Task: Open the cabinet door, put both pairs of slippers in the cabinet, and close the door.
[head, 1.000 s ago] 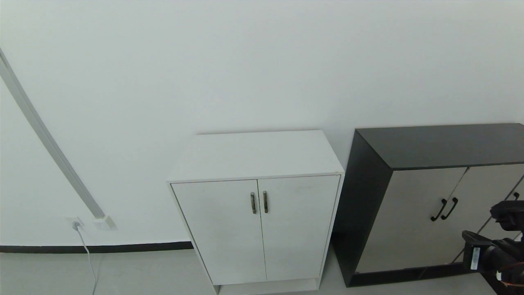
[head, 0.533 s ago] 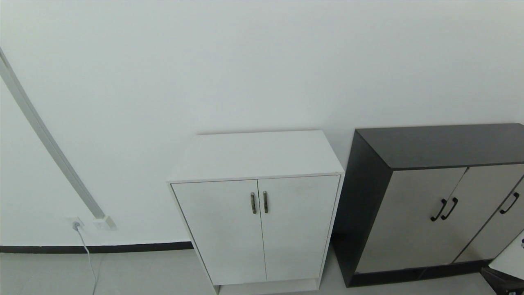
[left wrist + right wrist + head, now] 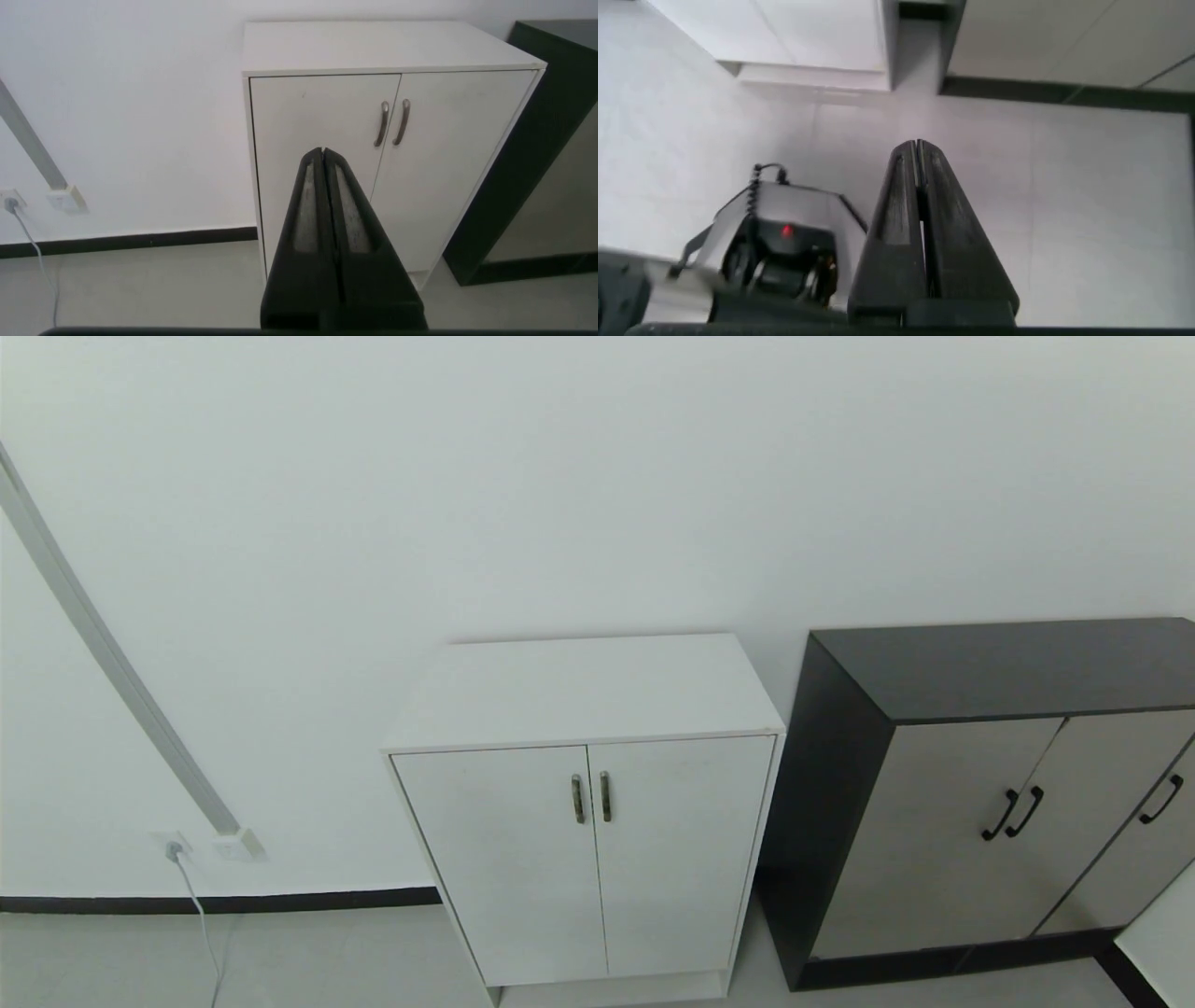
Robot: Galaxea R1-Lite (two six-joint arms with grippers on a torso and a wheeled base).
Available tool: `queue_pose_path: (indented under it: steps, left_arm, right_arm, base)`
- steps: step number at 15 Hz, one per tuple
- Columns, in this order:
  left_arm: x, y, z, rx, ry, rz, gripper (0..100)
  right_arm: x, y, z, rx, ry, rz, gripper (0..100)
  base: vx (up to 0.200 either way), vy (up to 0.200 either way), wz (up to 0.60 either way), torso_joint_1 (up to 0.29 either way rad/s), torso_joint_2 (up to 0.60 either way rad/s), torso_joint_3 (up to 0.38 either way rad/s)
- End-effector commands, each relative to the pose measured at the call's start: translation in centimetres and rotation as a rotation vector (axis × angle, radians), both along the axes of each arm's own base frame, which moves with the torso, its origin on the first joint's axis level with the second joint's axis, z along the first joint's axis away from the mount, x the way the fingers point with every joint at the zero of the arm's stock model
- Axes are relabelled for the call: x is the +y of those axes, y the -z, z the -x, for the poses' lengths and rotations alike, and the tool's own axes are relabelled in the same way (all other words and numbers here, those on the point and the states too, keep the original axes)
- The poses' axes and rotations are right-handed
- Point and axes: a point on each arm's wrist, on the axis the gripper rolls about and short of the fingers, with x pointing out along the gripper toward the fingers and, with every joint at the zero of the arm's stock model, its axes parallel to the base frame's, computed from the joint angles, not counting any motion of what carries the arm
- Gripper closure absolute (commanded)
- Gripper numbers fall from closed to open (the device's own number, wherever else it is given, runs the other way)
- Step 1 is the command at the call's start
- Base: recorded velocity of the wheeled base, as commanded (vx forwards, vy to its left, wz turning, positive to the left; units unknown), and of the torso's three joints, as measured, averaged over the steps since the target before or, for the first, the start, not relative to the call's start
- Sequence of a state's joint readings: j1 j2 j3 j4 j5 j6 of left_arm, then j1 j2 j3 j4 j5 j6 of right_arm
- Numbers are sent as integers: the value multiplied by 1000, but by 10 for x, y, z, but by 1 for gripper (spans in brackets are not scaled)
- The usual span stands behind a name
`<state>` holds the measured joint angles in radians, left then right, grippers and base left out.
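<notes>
Well beyond the left gripper (image 3: 323,154), fingers (image 3: 306,219) together, stands the cabinet (image 3: 308,107).

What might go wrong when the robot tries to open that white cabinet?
The two handles on the white cabinet sit very close together, so a claw might catch both or slip off. The left claw is shut, so it would likely bump a handle unless it opens first.
</notes>
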<state>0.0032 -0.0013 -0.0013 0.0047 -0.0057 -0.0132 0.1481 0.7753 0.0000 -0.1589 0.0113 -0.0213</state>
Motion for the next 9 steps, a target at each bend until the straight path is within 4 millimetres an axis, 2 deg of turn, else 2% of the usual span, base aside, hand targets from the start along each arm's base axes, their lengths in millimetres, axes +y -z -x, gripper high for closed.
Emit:
queue_pose_path:
  steps: [1, 6, 9]
  left_arm:
    - [0, 0, 0, 1, 1, 1, 100]
    - [0, 0, 0, 1, 1, 1, 100]
    - [0, 0, 0, 1, 1, 1, 100]
  right_arm:
    - [-1, 0, 6, -17, -10, -9, 100]
    - [-1, 9, 18, 57, -57, -22, 100]
    - [-1, 8, 21, 32, -70, -38, 100]
  base:
    - [0, 0, 0, 0, 0, 0]
    - [0, 0, 0, 0, 0, 0]
    - [0, 0, 0, 0, 0, 0]
